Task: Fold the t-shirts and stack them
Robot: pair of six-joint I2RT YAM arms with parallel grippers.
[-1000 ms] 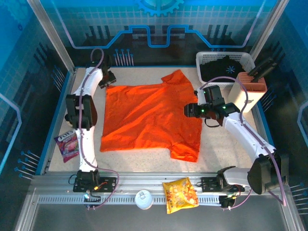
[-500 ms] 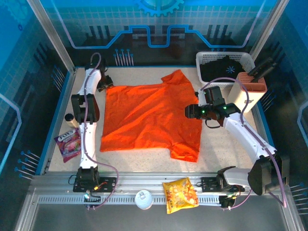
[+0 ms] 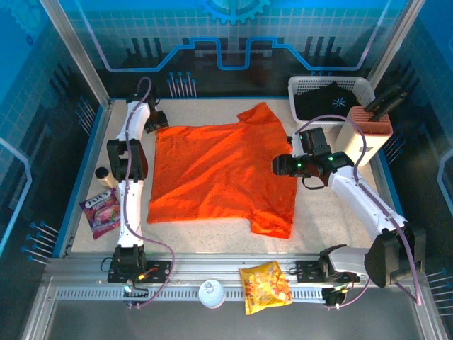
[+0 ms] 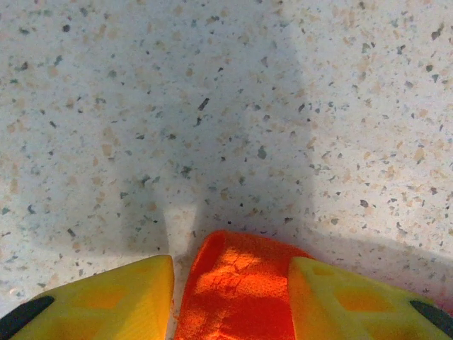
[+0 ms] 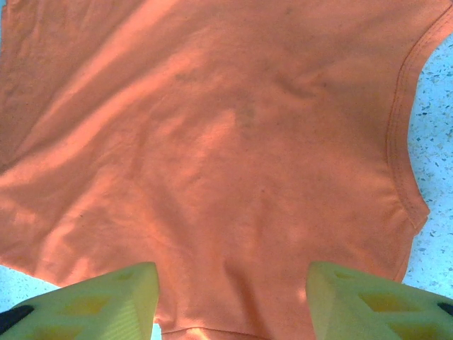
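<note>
Starting the fold, seemingly: left pincer (image 4: pixel 230 265) sits open around the orange t-shirt's corner at ten o'clock; right pincer (image 5: pixel 230 273), spread apart at three o'clock, should next grip cloth.

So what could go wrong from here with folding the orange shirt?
The left hand is still open around only a small bunch at the corner of the orange t-shirt; it may slip out when lifted. The right hand is open over flat cloth, so it may catch too little and drag the shirt crooked.
</note>
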